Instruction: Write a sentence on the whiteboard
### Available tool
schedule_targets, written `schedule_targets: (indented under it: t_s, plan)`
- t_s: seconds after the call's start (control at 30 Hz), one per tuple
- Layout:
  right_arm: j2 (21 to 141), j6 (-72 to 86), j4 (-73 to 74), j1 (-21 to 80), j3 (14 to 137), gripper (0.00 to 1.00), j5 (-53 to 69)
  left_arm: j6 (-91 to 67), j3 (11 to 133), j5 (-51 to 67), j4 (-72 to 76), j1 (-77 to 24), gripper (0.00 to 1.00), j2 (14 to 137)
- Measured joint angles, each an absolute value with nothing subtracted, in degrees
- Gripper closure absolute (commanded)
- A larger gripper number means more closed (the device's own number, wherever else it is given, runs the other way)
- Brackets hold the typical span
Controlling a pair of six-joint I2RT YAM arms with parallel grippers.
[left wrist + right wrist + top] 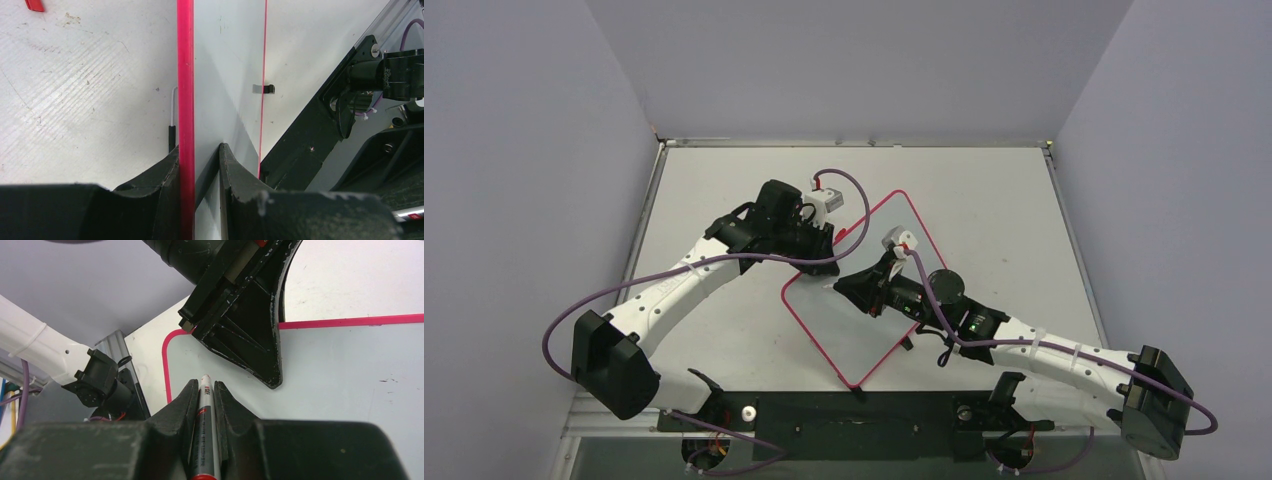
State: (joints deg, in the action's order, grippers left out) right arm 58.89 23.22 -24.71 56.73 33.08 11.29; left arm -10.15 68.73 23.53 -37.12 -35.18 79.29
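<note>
Bracing the whiteboard [849, 335] looks to be the left gripper's [200, 155] job: its fingers are clenched across the red-pink rim, likely to hold the board up, tilted off the table [994, 200], for writing. Board sits corner-on between both arms; tilted, not flat. Right gripper [204, 386] clamped on a marker [203, 435], tip forward and low over the board near a rounded corner, close to the left fingers. Contact not discernible. No letters visible on the white surface, so the sentence is judged not yet begun
</note>
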Motion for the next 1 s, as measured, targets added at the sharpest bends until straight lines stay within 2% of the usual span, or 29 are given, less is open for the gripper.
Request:
schedule_targets:
  t_s: [1.0]
  plan:
    - [59.8,23.1,-24.8,56.8,33.1,1.0,11.3,-10.2,68.7,23.5,-37.1,-35.2,1.0,79.3]
